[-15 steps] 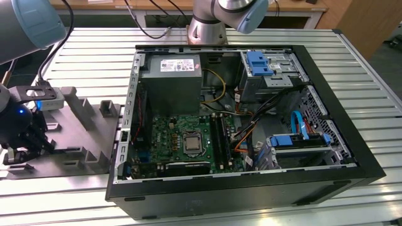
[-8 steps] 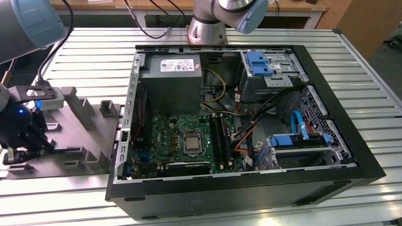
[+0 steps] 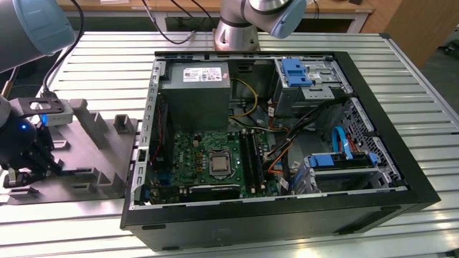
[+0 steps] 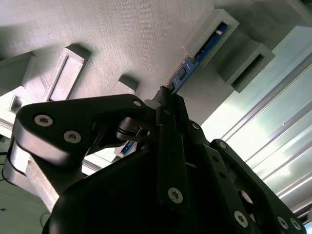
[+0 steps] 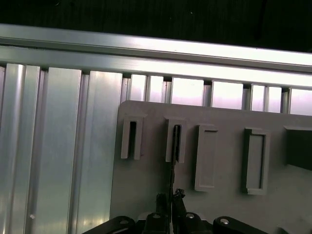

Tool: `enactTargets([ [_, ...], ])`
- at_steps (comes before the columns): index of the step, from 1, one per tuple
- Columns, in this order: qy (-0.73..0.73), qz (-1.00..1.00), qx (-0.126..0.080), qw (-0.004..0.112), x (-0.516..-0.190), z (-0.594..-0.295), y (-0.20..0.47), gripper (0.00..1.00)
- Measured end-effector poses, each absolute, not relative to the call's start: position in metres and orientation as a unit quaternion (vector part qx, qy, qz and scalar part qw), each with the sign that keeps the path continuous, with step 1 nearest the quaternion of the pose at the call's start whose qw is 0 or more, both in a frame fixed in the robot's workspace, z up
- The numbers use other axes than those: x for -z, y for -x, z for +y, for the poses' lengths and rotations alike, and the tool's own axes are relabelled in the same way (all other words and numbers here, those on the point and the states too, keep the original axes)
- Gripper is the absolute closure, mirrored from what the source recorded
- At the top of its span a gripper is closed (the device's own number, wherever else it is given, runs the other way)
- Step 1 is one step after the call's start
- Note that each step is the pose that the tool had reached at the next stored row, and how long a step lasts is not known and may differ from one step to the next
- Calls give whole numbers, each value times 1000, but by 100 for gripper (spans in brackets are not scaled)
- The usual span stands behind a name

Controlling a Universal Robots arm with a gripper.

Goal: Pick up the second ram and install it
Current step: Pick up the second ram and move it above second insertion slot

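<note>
The second ram [image 4: 197, 57] is a thin blue-green board standing on edge in a slot of the grey holder plate [image 4: 122, 34]. In the first wrist view the ram [image 5: 173, 161] shows edge-on as a dark line running from its slot down to my gripper [image 5: 170, 197]. My gripper [image 4: 163, 96] has its black fingers closed against both faces of the board near one end. In the exterior view my gripper [image 3: 27, 164] hangs over the holder plate [image 3: 93, 166] at the exterior view's left, beside the open computer case [image 3: 154, 107].
Inside the case lies the green motherboard [image 3: 193, 156] with long black memory slots [image 3: 251, 156], a grey power supply [image 3: 193, 91], blue drive brackets [image 3: 294, 72] and loose cables. The holder plate has several raised empty slots [image 5: 256, 158]. A ribbed metal table [image 3: 401, 75] carries everything.
</note>
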State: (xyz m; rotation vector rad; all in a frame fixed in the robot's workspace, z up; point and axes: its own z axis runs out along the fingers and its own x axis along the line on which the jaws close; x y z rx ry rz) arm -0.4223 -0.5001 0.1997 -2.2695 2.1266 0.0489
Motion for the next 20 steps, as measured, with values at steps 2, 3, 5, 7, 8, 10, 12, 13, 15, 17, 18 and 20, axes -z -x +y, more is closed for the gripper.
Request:
enactTargets([
  [2,730,684,-16,15,-200,-500,422,83],
  [3,730,684,-16,16,-200,-500,422,88],
  [5,730,684,-16,16,-200,-500,422,89],
  [7,730,684,-16,16,-200,-500,422,89],
  [8,730,684,-16,16,-200,-500,422,89],
  [10,730,684,-16,16,-200,-500,422,89],
  [12,727,686,-16,16,-200,-500,422,89],
  [13,721,693,-16,16,-200,-500,422,89],
  [15,708,705,-15,16,-200,-500,422,89],
  [17,702,712,-15,16,-200,-500,422,89],
  [18,701,712,-15,16,-200,-500,422,89],
  [20,701,712,-15,16,-200,-500,422,89],
])
